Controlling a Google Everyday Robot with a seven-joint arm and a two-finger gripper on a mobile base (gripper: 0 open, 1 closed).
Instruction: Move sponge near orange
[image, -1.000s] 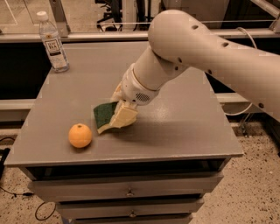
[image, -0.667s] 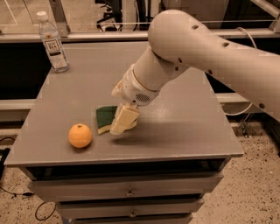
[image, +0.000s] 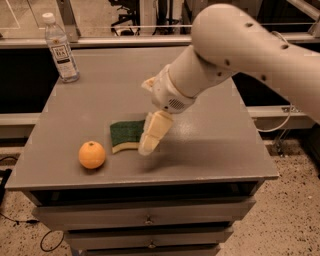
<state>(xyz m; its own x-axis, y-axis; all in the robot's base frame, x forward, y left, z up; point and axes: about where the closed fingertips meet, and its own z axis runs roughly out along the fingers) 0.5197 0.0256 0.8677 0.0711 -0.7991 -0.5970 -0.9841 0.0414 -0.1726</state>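
The sponge (image: 125, 135), dark green on top over a pale yellow layer, lies flat on the grey table (image: 210, 150), left of centre near the front. The orange (image: 92, 154) sits a short way to its front left, with a small gap between them. My gripper (image: 151, 131) hangs from the big white arm (image: 235, 50) at the sponge's right edge, open and holding nothing. One pale finger (image: 154, 131) points down next to the sponge and hides its right end.
A clear plastic water bottle (image: 60, 49) stands at the table's back left corner. The table has drawers (image: 150, 220) below its front edge. A rail and chair legs lie behind the table.
The gripper has shifted a little to the right and up, off the sponge. The sponge and the orange stay where they were.
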